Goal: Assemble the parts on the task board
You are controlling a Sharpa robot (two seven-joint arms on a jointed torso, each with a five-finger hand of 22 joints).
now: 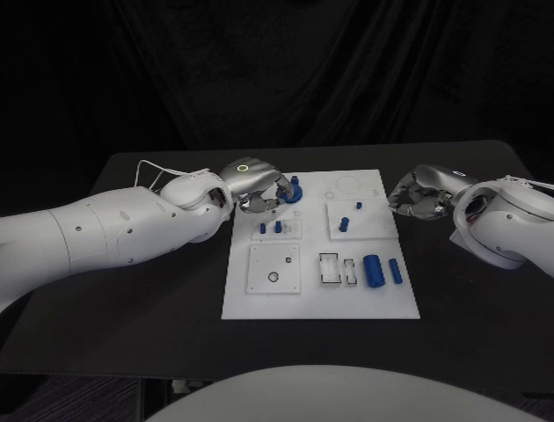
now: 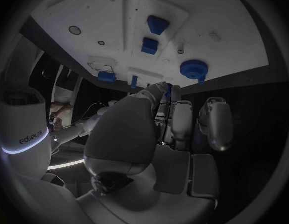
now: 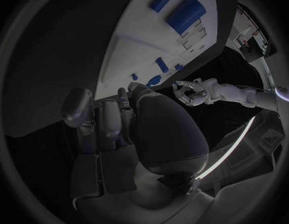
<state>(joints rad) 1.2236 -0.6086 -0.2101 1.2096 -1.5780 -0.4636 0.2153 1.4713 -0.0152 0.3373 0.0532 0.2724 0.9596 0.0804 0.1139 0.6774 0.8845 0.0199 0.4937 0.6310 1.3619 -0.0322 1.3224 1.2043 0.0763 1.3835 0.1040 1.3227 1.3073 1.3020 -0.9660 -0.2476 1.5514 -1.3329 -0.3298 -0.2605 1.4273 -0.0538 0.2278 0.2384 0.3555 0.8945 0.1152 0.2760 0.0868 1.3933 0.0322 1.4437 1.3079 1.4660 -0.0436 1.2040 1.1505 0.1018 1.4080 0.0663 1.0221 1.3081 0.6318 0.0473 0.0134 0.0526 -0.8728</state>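
Left hand (image 1: 254, 188) is hovering at the task board's (image 1: 404, 303) far-left corner, seemingly pinching a small blue part (image 2: 168, 90), grip uncertain | round blue part (image 1: 293, 191) is sitting just beside its fingertips | right hand (image 1: 419, 197) is waiting off the right edge, fingers curled, holding nothing.

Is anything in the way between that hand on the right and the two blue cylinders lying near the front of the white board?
Nothing visible blocks it. The right hand hangs beside the task board's far right edge, and only bare board lies between it and the blue cylinders.

Left hand (image 1: 254, 187) and right hand (image 1: 419, 195) flanking white task board (image 1: 305, 299) with blue parts (image 1: 374, 270).
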